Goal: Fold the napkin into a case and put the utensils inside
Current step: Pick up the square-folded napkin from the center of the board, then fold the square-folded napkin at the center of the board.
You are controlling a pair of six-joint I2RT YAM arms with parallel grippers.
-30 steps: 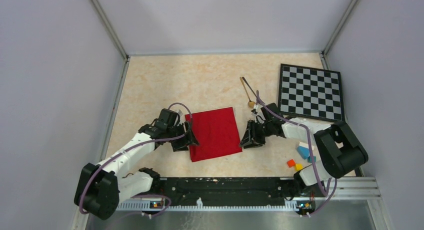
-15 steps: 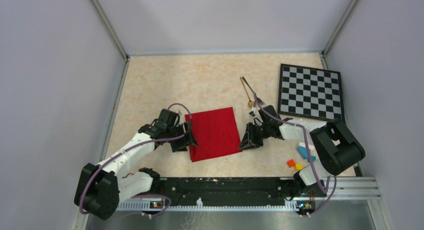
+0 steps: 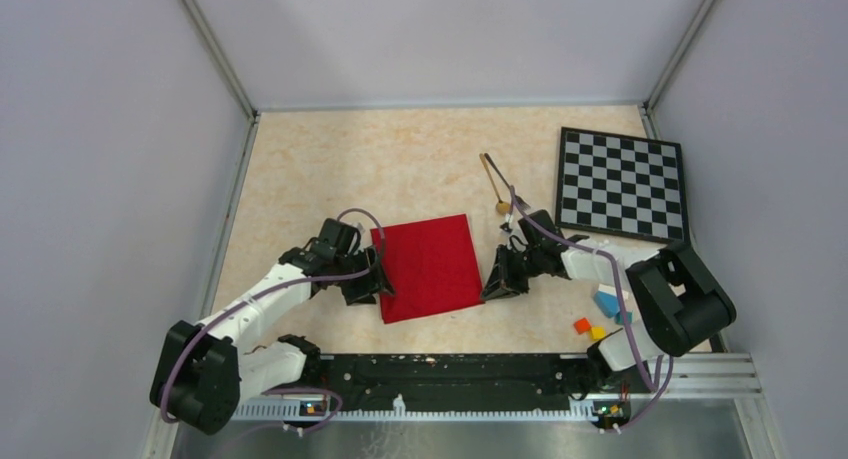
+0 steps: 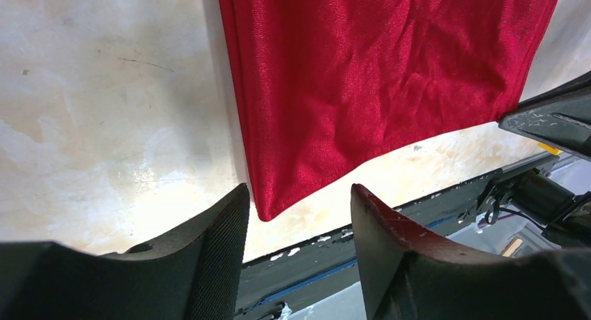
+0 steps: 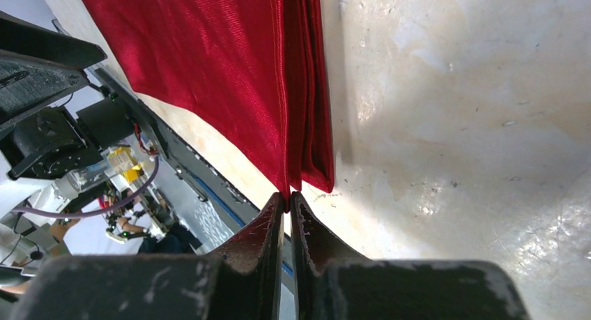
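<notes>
Top view: a beige marbled desk, walled by grey panels, is carrying a deep-red, soft cloth napkin. The napkin is folded into a rough square and is lying midway along the desk's near edge. Bare surface is stretching wide toward the far edge and the far-left corner.

The left arm is reaching low from the near-left corner with its elbow bent. The left gripper is sitting at the napkin's near-left corner. The right arm is reaching in from the near-right corner, and the right gripper is meeting the napkin's near-right corner.

Two thin-handled utensils, a gold-coloured spoon and a dark metal fork, are lying together beyond the napkin, apart from it. A black-and-white checkered board is filling the far-right corner. Small coloured blocks are resting beside the right arm.

Left wrist view: the left gripper is holding its black jaws apart. The napkin is pointing one corner into the gap and seems to be touching neither finger.

Right wrist view: the right gripper is pressing its jaws into a thin slit and pinching the corner of the top layer of the napkin. The lower layers are lying just beside it on the desk.
</notes>
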